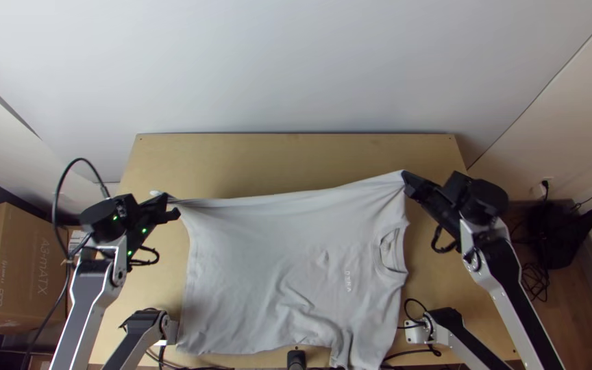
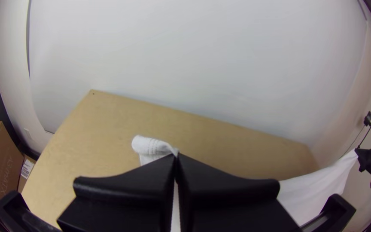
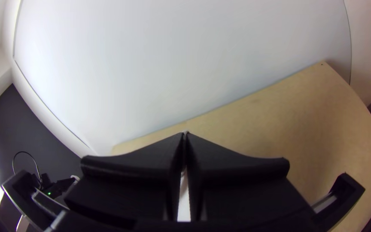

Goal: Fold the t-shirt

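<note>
In the top view my left gripper (image 1: 170, 207) is shut on the upper left corner of the light grey t-shirt (image 1: 262, 253), and my right gripper (image 1: 407, 183) is shut on its upper right corner. The far edge is stretched between them; the near part lies wrinkled on the table, with the neckline toward the right. In the left wrist view a hemmed bit of the t-shirt (image 2: 151, 146) pokes out past the left gripper (image 2: 176, 161). A strip of t-shirt (image 3: 184, 202) shows between the fingers of the right gripper (image 3: 185, 139).
The wooden table (image 1: 296, 161) has bare surface beyond the shirt, up to the pale wall. The bases of my two arms, left (image 1: 146, 329) and right (image 1: 443, 329), stand at the near edge beside the shirt. A cardboard box (image 1: 18, 267) is off to the left.
</note>
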### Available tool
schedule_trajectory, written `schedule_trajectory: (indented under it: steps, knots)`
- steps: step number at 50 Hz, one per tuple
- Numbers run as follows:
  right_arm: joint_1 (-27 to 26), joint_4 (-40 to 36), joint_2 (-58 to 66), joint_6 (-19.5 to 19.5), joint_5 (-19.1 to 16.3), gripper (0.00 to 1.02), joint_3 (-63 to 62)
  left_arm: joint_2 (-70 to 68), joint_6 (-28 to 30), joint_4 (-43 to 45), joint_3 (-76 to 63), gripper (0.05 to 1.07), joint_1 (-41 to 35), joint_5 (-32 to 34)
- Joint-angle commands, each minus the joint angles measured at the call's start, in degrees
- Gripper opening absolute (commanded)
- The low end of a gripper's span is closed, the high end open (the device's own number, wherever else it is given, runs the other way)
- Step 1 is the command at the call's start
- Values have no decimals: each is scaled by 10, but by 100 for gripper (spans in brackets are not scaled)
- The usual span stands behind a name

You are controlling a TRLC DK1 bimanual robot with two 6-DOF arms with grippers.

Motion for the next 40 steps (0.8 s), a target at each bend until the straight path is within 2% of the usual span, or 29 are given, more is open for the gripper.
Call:
schedule_trajectory:
  steps: [1,10,27,40]
  knots:
    - [-1,51,68,14,5,2,-4,75,10,68,-10,8,-3,-1]
    - [-9,103,200,6,6,2,24,249,10,145,36,8,0,-1]
    - [-41,124,441,-12,12,2,166,490,7,160,228,8,8,8]
    - [-42,123,557,-17,21,2,267,620,6,159,358,8,10,8]
